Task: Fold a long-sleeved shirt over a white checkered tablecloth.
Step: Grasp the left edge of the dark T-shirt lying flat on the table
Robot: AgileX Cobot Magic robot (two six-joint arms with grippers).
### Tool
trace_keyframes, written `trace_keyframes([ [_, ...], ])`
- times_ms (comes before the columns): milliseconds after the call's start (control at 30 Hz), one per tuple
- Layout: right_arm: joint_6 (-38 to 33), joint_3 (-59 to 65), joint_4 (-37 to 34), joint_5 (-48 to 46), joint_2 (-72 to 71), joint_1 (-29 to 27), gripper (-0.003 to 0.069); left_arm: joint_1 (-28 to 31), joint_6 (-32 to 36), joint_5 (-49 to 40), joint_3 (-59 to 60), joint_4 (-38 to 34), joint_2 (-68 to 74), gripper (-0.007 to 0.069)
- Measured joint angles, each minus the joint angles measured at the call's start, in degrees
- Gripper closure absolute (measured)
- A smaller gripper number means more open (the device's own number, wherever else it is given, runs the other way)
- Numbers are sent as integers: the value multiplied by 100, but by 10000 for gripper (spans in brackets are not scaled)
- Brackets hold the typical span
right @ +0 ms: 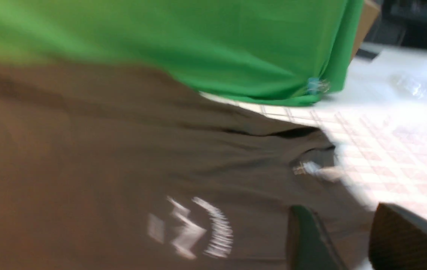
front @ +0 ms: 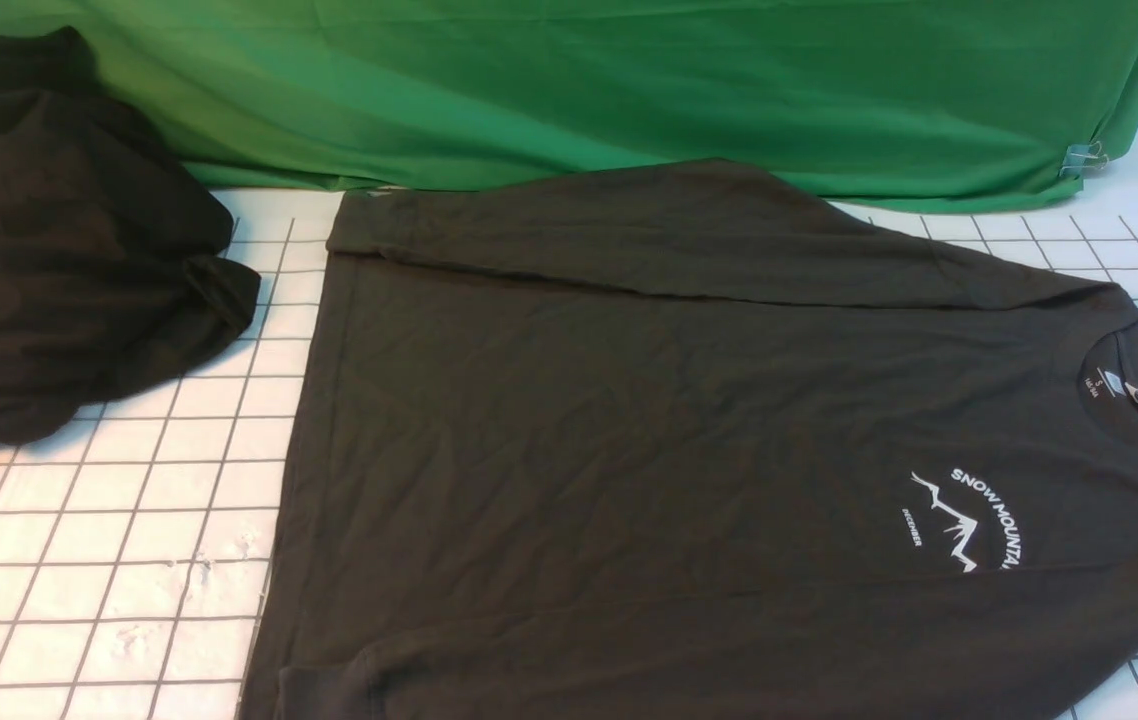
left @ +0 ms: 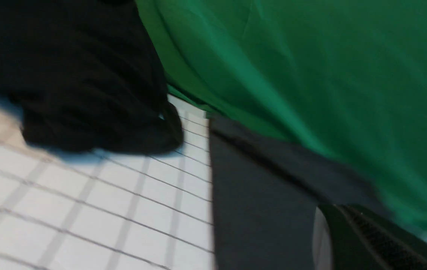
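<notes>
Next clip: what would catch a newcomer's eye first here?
A big dark shirt with a white mountain print covers the middle and right of the checkered tablecloth. A green sheet hangs behind it, and a black heap of cloth lies at the far left.

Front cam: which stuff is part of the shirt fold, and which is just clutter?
Job: long-sleeved shirt; checkered tablecloth under it.
Lying about: black cloth heap at the left; green sheet behind; clip on the sheet's right corner.
</notes>
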State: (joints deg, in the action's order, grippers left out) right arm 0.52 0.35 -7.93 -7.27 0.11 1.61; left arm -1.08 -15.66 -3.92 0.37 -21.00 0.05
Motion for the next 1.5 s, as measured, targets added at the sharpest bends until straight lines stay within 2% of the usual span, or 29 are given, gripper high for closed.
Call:
trace_keyframes([
  [33, 258, 0, -22, 0, 0, 0, 417, 0, -80, 0, 0, -84, 0, 622],
  [67, 1032, 0, -98, 0, 0, 0, 417, 0, -442, 0, 0, -486, 0, 622],
  [100, 1384, 0, -139, 0, 0, 0, 417, 0, -727, 7, 0, -618, 0, 622],
  [133, 2240, 0, -200, 0, 0, 0, 417, 0, -1037, 20, 0, -835, 0, 622],
  [167, 2491, 0, -216, -6, 0, 0, 417, 0, -1143, 24, 0, -904, 0, 622],
  [267, 2943, 0, -238, -5, 0, 0, 417, 0, -1271, 32, 0, -982, 0, 622],
  [467, 3121, 0, -242, 1, 0, 5, 426, 0, -1321, 113, 1, -1008, 0, 622],
  [533, 3128, -9, -242, 75, 0, 13, 466, 0, -1447, 392, 1, -1105, 0, 622],
  [600, 2938, -205, -216, 129, 0, 46, 538, 0, -1502, 392, -226, -1116, 0, 622],
  [633, 2660, -566, -204, 148, 31, 59, 603, 0, -1372, 347, -606, -909, 12, 622],
  [767, 1805, -1629, -184, -199, 490, 59, 644, 0, -1048, -239, -1819, -115, 480, 622],
  [833, 1269, -2219, -184, -690, 899, 59, 649, 0, -811, -934, -2632, 326, 1081, 622],
  [867, 651, -2774, -177, -1371, 1450, 59, 650, 0, -473, -1869, -3403, 672, 1764, 622],
  [900, 651, -2837, -177, -1466, 1451, 59, 650, 0, -353, -2125, -3403, 672, 1854, 622],
  [967, -52, -3535, -177, -2755, 2363, 59, 650, 0, 372, -3713, -4224, 858, 3011, 622],
  [1000, -207, -3678, -177, -3122, 2672, 59, 650, 0, 699, -4450, -4517, 863, 3622, 622],
  [1100, -355, -3817, -171, -3643, 3244, 59, 648, 0, 1205, -5395, -4795, 739, 4724, 622],
  [1133, -396, -3839, -170, -3886, 3609, 59, 648, 0, 1566, -5824, -4837, 521, 5380, 622],
  [1300, -748, -3839, -164, -4256, 4530, 59, 640, -211, 2290, -5887, -4636, -159, 7127, 619],
  [1400, -875, -3839, -158, -4287, 4761, 59, 631, -605, 2166, -5574, -4610, 21, 7644, 603],
  [1500, -920, -3839, -158, -4225, 4806, 59, 624, -1081, 1725, -5123, -4610, 487, 8004, 547],
])
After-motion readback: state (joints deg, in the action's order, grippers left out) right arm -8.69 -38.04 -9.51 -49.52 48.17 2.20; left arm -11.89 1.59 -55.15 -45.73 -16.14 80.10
